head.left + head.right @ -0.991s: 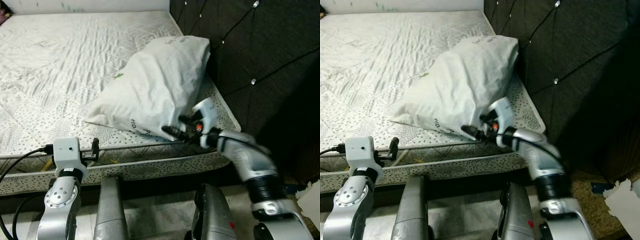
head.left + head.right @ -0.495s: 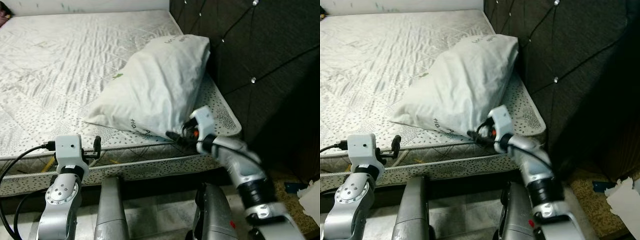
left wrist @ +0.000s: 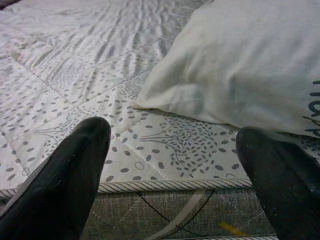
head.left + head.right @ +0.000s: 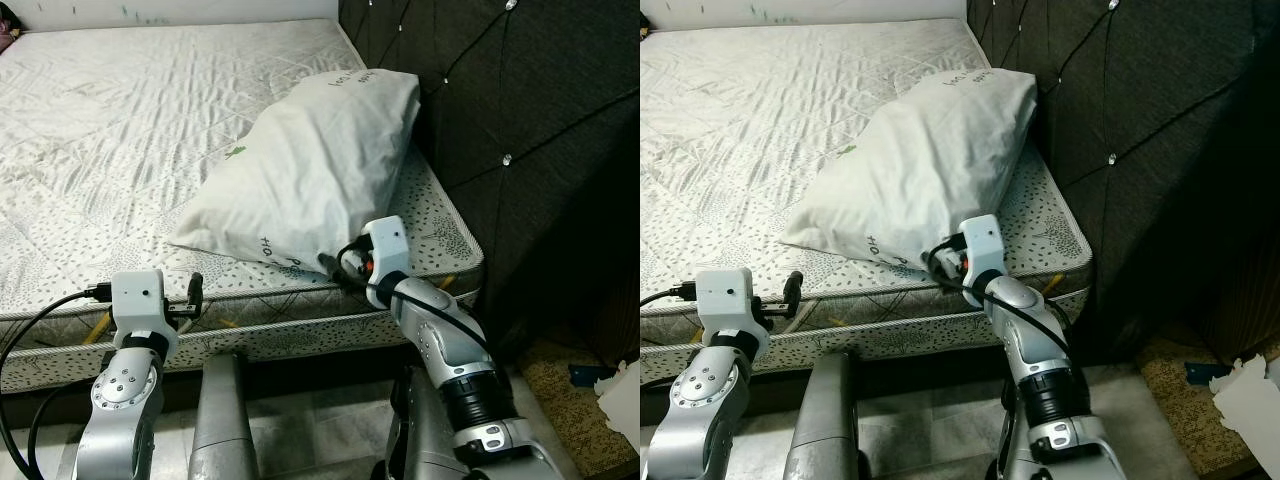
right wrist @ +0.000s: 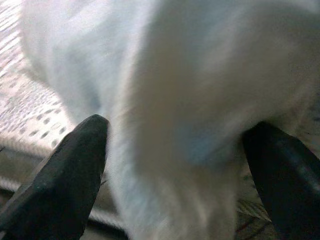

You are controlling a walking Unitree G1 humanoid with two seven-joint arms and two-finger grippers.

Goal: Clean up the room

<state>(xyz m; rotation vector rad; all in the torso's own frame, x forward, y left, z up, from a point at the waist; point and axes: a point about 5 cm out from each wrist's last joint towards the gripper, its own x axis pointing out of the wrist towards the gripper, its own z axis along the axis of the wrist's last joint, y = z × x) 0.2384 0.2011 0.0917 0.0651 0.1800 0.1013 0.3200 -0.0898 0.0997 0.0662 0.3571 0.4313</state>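
Our left hand (image 3: 170,185) waits open at the mattress edge (image 4: 280,300), while our right hand (image 5: 175,165) spreads its fingers around the near corner of the pillow (image 4: 310,170). Lying beside the headboard (image 4: 520,130), it looks light and soft, so we judge a bunched corner the best hold.

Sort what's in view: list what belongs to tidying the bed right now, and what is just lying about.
In the job:
pillow
mattress
right end effector, open at the pillow's near corner
left end effector, open at the mattress edge

Lying about:
torn white paper on the floor
dark tufted headboard
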